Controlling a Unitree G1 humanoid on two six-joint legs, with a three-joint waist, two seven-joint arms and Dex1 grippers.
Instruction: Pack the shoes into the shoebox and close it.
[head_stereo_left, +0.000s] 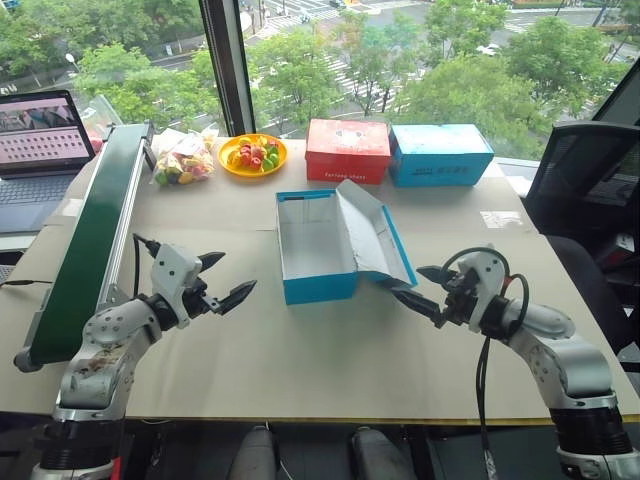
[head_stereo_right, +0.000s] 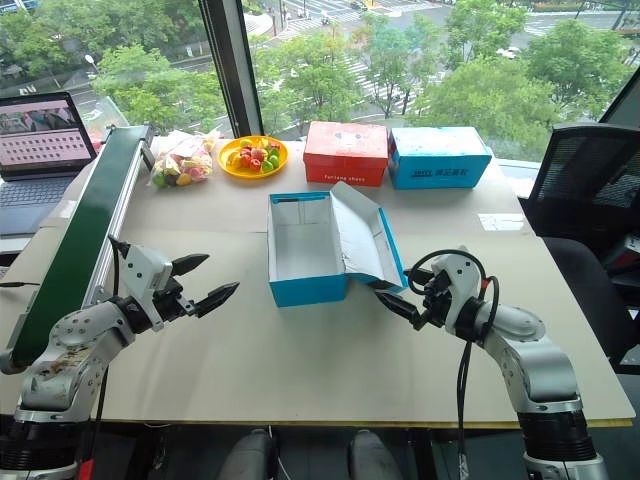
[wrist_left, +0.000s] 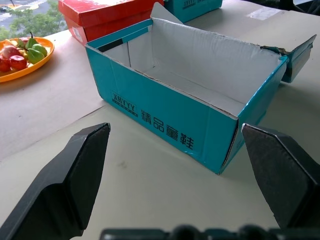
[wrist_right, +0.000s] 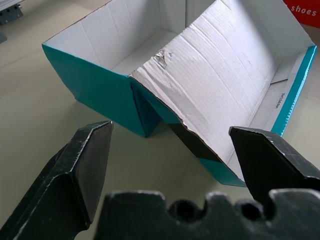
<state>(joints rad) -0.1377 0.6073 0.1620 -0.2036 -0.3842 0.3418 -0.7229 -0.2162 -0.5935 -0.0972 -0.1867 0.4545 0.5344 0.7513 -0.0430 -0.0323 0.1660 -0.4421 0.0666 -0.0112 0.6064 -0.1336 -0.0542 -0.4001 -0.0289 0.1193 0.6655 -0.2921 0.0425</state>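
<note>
Left eye view: the shoebox stands open near the middle of the tabletop, its white inside bare and its hinged lid leaning out toward the right edge; the left gripper hangs above the tabletop toward the front left corner, fingers spread wide and holding nothing; the right gripper hangs just beside the lid's front corner, likewise spread wide with nothing in it; along the far edge sit a red box and another blue box side by side, with a yellow plate of fruit and a bag of fruit toward the far left corner; a green conveyor runs down the left edge, and a laptop stands beyond it; a black chair stands past the right edge.

Left wrist view: two black fingers stand far apart, framing the shoebox's long blue side with dark lettering; they are apart from the box.

Right wrist view: the fingers stand wide apart before the box's near corner and the lid's creased white inner face; whether they touch the lid I cannot tell.
</note>
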